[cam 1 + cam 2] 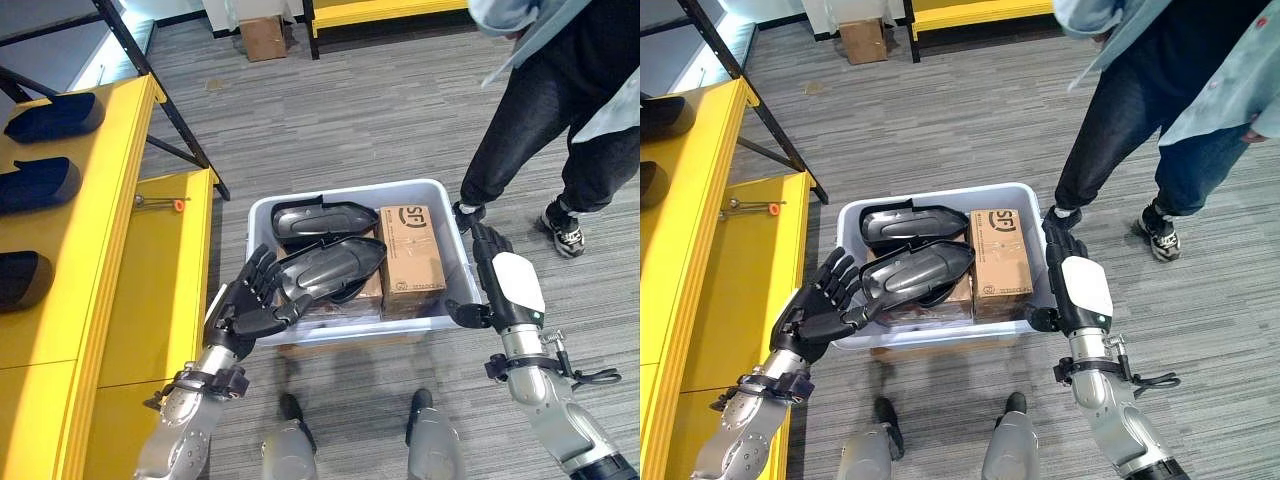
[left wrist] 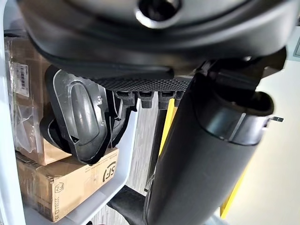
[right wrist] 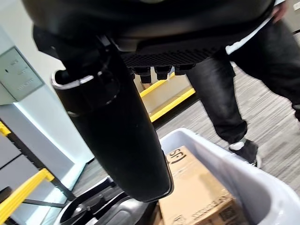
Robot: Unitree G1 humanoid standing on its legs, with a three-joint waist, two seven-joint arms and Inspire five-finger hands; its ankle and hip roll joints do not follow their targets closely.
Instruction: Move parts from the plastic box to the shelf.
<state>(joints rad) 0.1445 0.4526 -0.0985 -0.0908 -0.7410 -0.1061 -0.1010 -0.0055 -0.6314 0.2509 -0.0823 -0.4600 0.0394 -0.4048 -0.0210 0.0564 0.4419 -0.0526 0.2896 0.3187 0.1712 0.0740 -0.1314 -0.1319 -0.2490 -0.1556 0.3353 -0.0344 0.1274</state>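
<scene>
A pale plastic box (image 1: 400,327) stands on a cardboard box in front of me. Two long black moulded parts lie in it: one at the back (image 1: 320,215) and one nearer (image 1: 335,268), which rests on cardboard boxes. My left hand (image 1: 250,300) is at the box's near left corner. It is open, with its fingers spread close to the near end of the nearer part (image 2: 79,117). My right hand (image 1: 515,285), with its white cover, is open along the outside of the box's right wall, fingers straight. The yellow shelf (image 1: 120,200) runs along my left.
Three black parts (image 1: 40,183) lie on the shelf's upper level. A small orange-handled tool (image 1: 160,203) lies on its lower level. A brown cardboard box (image 1: 410,250) fills the right side of the plastic box. A person (image 1: 560,110) stands close behind its far right corner.
</scene>
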